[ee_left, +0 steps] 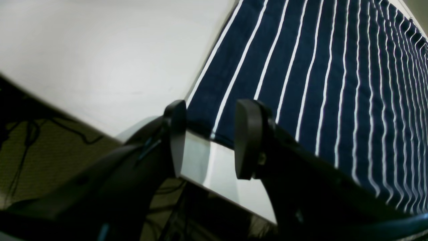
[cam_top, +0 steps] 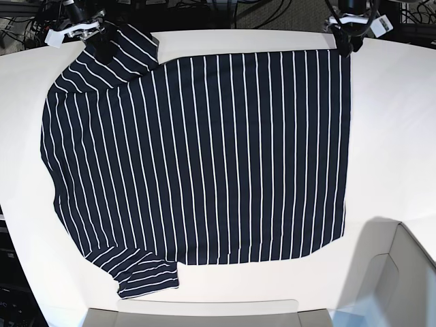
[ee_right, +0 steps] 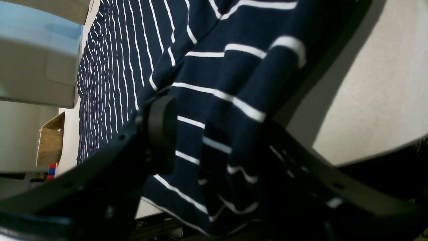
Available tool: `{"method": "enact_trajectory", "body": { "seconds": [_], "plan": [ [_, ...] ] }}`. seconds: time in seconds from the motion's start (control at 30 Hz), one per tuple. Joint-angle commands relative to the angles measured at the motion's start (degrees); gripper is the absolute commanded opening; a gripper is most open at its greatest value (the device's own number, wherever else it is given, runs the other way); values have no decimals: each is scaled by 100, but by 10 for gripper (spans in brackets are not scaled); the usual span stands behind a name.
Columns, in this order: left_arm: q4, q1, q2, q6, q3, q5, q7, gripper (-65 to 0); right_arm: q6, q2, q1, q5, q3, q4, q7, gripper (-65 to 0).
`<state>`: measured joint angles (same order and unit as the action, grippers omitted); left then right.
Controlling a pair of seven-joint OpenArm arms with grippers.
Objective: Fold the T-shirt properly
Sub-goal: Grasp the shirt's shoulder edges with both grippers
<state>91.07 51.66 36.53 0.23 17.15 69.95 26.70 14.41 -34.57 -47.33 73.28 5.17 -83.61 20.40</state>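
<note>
The T-shirt (cam_top: 204, 157) lies spread flat on the white worktop (cam_top: 395, 136), body across the middle, one sleeve toward the far left corner in the base view and the other at the near edge. Judge it as light, limp cloth: it will sag and drape from any single hold, slide easily on the smooth worktop, and crease where bunched. You will likely do best pinching it at corners and seams, such as the hem corner and the sleeve or shoulder edge, and lifting both sides together so the fold line stays straight.

Your left end effector (ee_left: 209, 137) sits at the far hem corner, on the base view's right. Its fingers stand apart with the worktop edge showing between them; the shirt's corner lies just beyond the fingertips, and nothing is held.

Your right end effector (ee_right: 197, 140) is at the far sleeve, on the base view's left. Its fingers stand wide apart, and striped fabric bunches up between them and over the far finger. The cloth lies in the gap, but you cannot tell from these views whether it is actually clamped; it looks more draped than pinched.

A grey bin (cam_top: 381, 286) sits at the near right, close beside the shirt.
</note>
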Motion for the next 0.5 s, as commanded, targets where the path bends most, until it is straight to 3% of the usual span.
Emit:
{"method": "enact_trajectory", "body": {
  "seconds": [0.0, 0.2, 0.43, 0.47],
  "plan": [
    [41, -10, 43, -10, -40, -19, 77, -407, -224, -55, -98, -9, 15, 23, -190, -376],
    [-162, -124, 35, 17, -49, -11, 69, -407, -224, -55, -177, -9, -11, 23, -190, -376],
    [-619, -133, 87, -54, -22, 877, 16, -407, -224, -55, -186, -9, -11, 23, -190, -376],
    [-645, -133, 131, -212, -5, 895, -2, -407, -224, -55, -186, -9, -3, 23, -190, -376]
  ]
}}
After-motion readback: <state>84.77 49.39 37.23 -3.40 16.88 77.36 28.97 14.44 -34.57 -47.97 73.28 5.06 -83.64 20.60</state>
